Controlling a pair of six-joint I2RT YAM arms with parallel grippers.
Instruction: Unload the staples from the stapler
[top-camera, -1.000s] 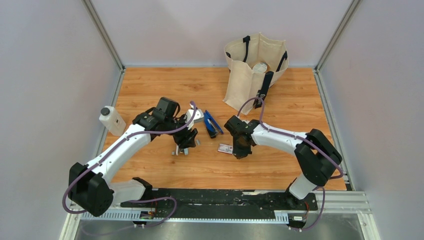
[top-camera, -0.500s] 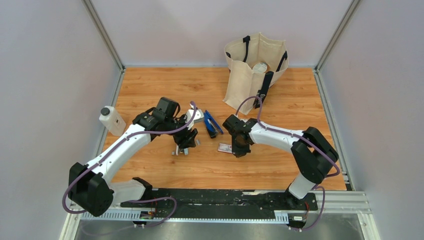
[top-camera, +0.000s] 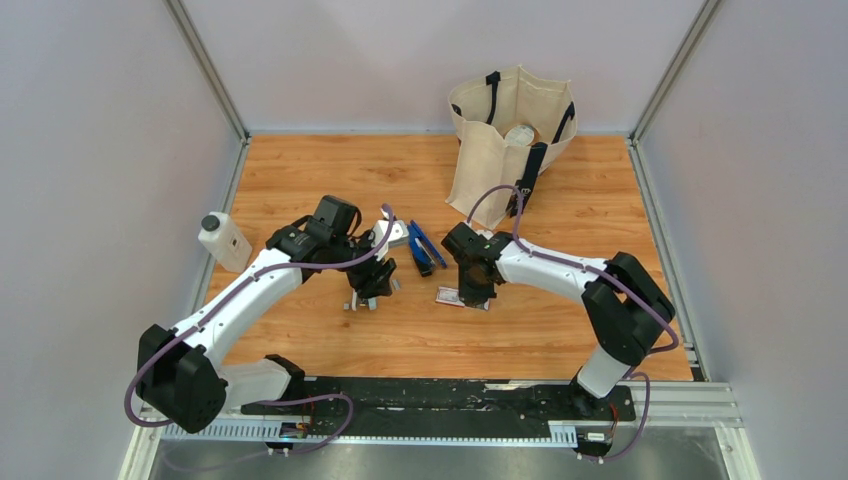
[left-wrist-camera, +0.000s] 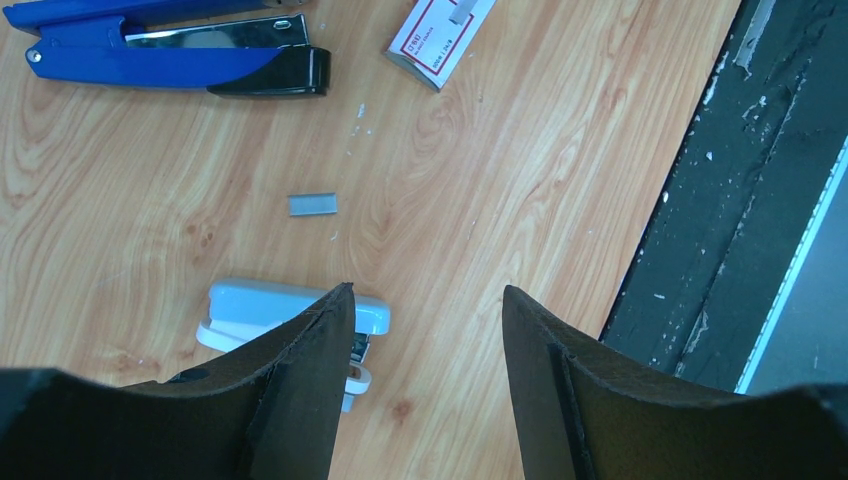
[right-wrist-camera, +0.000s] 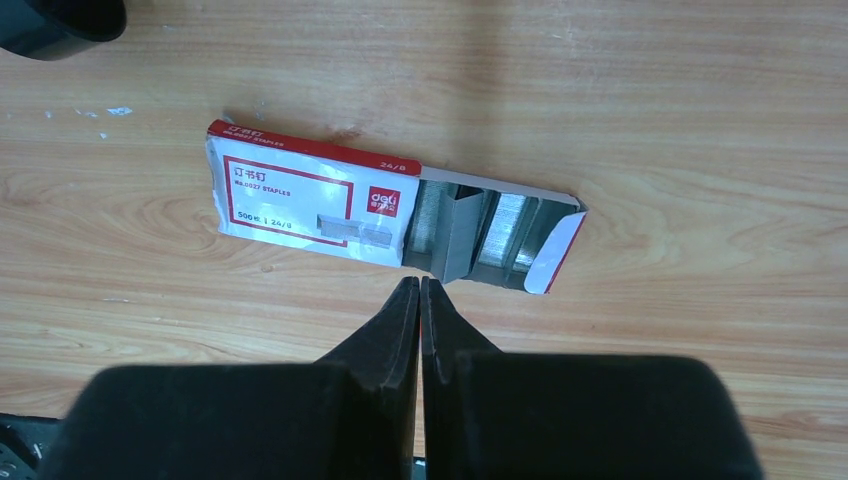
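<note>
Stapler, small, dark blue and oblong (left-wrist-camera: 150, 65), lying hinged open on the wooden table (top-camera: 600, 200), with neither arm holding it.

From where I stand its bright metal staple channel shows along the top of the base, which ends in a black tip. It looks stiff, light and smooth, so I'd expect it to skid or swing on its hinge; taking the base by its long sides near the middle seems the safest hold. A short grey strip of staples (left-wrist-camera: 313, 204) lies loose just beside it, then a pale grey-blue stapler-like object (left-wrist-camera: 290, 310). The left fingers (top-camera: 368, 296) hang spread and empty over that object. The right fingers (right-wrist-camera: 419, 300) are pressed together at the edge of an open red-and-white staple box (right-wrist-camera: 310, 200).
</note>
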